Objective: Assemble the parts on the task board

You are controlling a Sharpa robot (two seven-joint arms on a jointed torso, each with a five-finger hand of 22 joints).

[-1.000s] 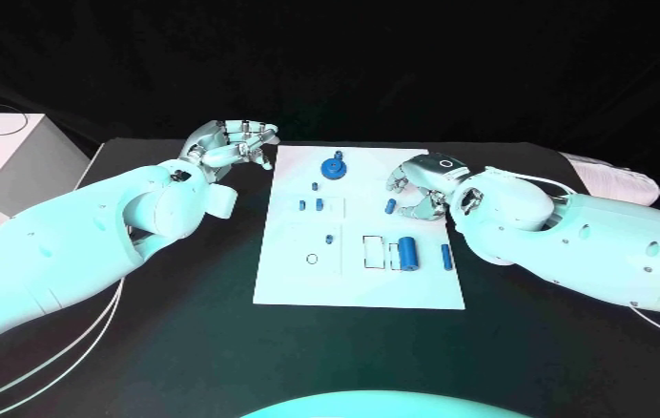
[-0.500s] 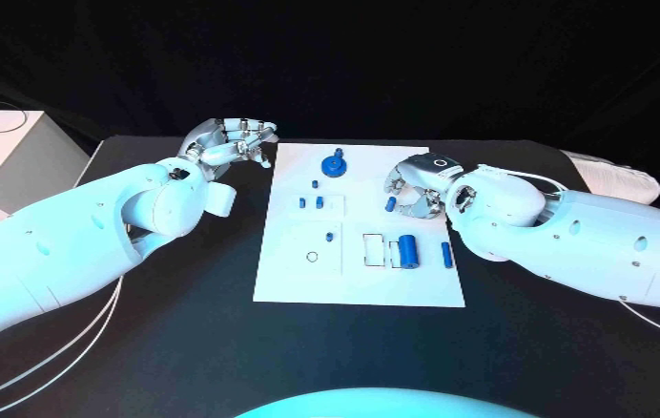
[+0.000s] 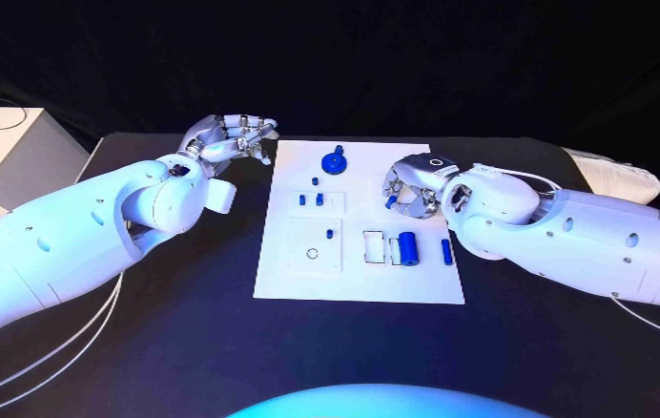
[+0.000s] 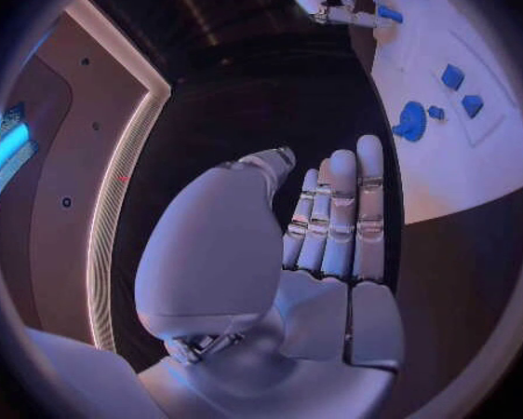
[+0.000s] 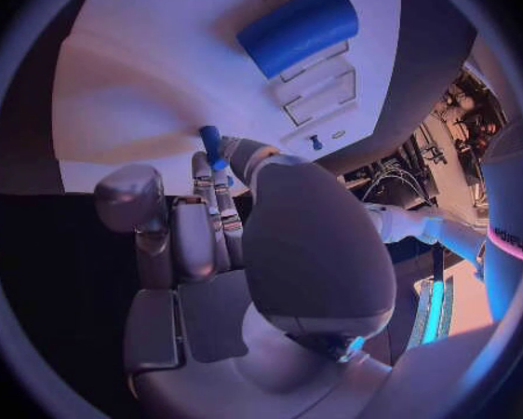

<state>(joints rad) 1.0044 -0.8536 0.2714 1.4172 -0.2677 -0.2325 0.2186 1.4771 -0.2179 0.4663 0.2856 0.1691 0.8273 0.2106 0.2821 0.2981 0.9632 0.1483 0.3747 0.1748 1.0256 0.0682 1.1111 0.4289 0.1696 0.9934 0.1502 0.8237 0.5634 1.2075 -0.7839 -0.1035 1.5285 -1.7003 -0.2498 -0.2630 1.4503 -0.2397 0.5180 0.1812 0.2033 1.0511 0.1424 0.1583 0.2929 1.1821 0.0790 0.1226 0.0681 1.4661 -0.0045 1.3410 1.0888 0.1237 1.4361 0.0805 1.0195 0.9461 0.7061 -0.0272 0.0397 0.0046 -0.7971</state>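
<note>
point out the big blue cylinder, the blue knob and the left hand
big blue cylinder (image 3: 407, 248): head view, middle of its side
blue knob (image 3: 335, 162): head view, its round top
left hand (image 3: 234, 139): head view, middle of the hand

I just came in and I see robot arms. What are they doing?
The robot is putting small blue parts together on a white board. Its right hand is over the board's right side, pinching a little blue peg in its fingertips. Its left hand hangs beside the board's far left corner, holding nothing. A blue knob, a big blue cylinder and other small pieces sit on the board.
</note>
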